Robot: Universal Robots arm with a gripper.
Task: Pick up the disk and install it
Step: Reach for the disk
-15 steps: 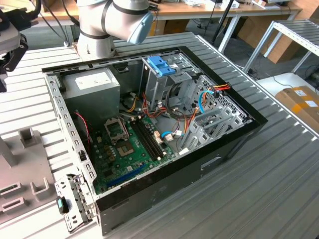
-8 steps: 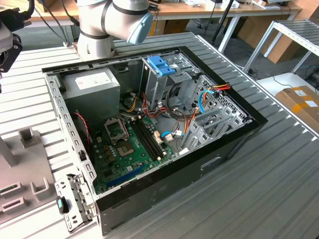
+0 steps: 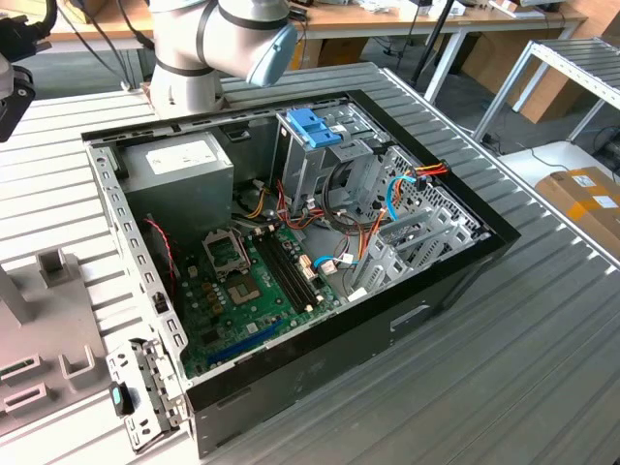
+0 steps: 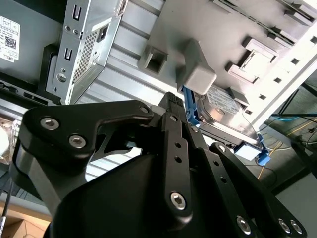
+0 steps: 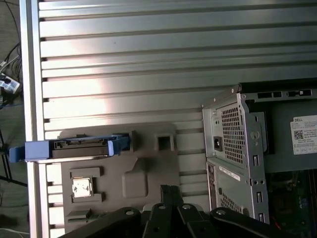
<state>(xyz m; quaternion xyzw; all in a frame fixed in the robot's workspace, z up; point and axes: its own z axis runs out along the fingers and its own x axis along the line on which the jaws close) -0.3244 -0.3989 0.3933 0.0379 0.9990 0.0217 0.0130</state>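
So the disk (image 5: 74, 148) isn't in the computer case (image 3: 320, 358) at all. It's standing on edge in a slot of a grey holder (image 5: 148, 168) that lies on the ribbed tabletop (image 5: 148, 59) just beside the case. The disk sits at the end of the holder farthest from the case, blue bracket around it. In the second wrist view you can see its label side (image 4: 225, 106).

The same holder has a shallow square pocket with a small silver chip (image 5: 81, 187) in it, also on the side away from the case. The other pockets I can't really make out.

The case itself is lying open. Inside it there's a grey power supply (image 3: 179, 170) in one corner and a green motherboard (image 3: 252, 281) on the floor. There's also a metal drive cage (image 3: 320, 165) topped by a blue latch (image 3: 315, 126), plus a tangle of cables (image 3: 433, 170) running around the cage.

The gripper (image 5: 168, 188) hangs outside the case, over the holder. Its black fingers are pressed together with nothing between them, and it's apart from the disk, no contact. The second wrist view shows the same closed tips (image 4: 172, 96). The arm (image 3: 213, 48) itself rises from behind the case, on the power supply side.
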